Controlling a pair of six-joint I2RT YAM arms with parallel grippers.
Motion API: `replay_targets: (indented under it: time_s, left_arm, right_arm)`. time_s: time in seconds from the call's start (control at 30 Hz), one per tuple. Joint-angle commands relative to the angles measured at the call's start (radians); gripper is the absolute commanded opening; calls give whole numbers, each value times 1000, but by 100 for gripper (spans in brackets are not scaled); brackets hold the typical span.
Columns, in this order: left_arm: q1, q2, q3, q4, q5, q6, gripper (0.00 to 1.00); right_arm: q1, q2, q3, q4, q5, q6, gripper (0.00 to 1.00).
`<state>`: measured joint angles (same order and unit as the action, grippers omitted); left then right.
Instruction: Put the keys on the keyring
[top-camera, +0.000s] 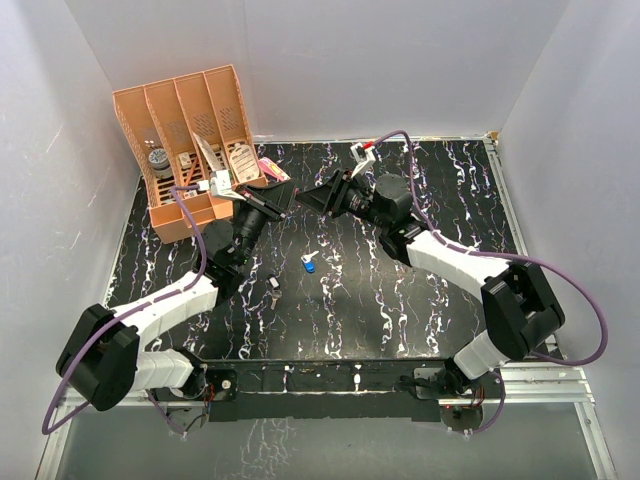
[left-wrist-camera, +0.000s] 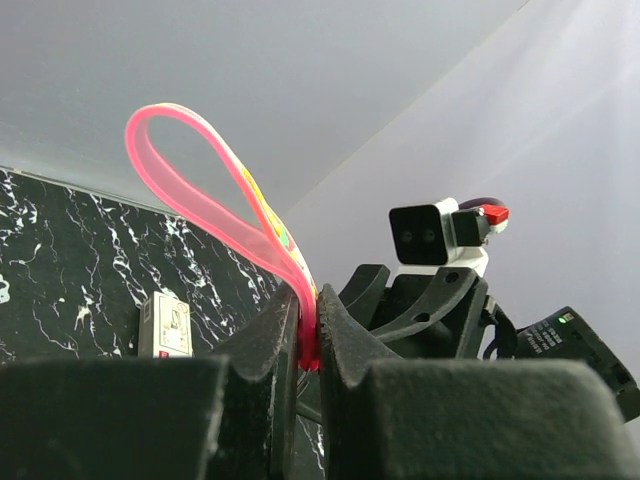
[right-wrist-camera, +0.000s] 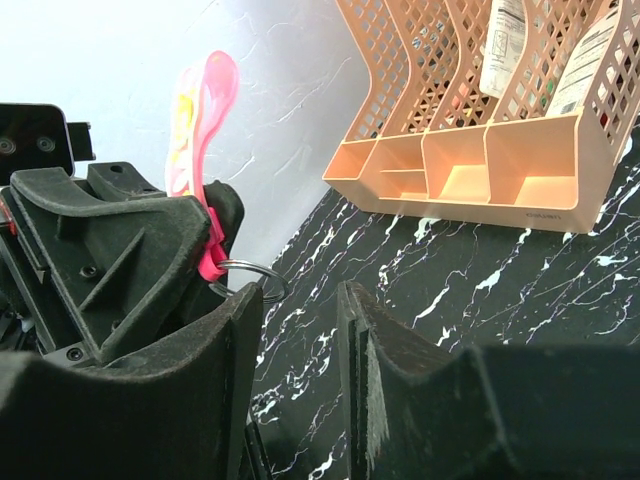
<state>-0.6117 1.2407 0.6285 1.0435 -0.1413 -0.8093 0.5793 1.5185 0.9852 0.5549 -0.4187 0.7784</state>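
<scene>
My left gripper (left-wrist-camera: 308, 300) is shut on the lower end of the pink-red strap fob (left-wrist-camera: 215, 200), whose loop stands up above the fingers. The silver keyring (right-wrist-camera: 252, 279) hangs from the strap's red end (right-wrist-camera: 211, 255) and sticks out toward my right gripper (right-wrist-camera: 298, 295). The right gripper is open and empty, with its left finger just below the ring. In the top view the two grippers, left (top-camera: 283, 192) and right (top-camera: 312, 197), face each other above the table's middle back. The blue-headed key (top-camera: 309, 264) and the dark-headed key (top-camera: 271, 286) lie on the table below them.
An orange mesh file organizer (top-camera: 190, 140) holding papers and small items stands at the back left; it also shows in the right wrist view (right-wrist-camera: 480, 170). A small white box (left-wrist-camera: 165, 325) lies on the black marbled table (top-camera: 400, 290). White walls enclose the table.
</scene>
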Motion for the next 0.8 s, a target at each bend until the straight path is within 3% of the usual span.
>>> replay_targets:
  time_s: [0.0,0.53,0.77]
  left_arm:
    - [-3,-6,41,55,14,-12,0]
    - [-3,9,38,68,21,-36,0]
    - [-3,15,40,72,19,-41,0]
  right_arm:
    - [-5,6,5,92,-5,11,33]
    - [-8,11,-3,160,-7,33,29]
    - [-8,18,-2,170,-9,35,22]
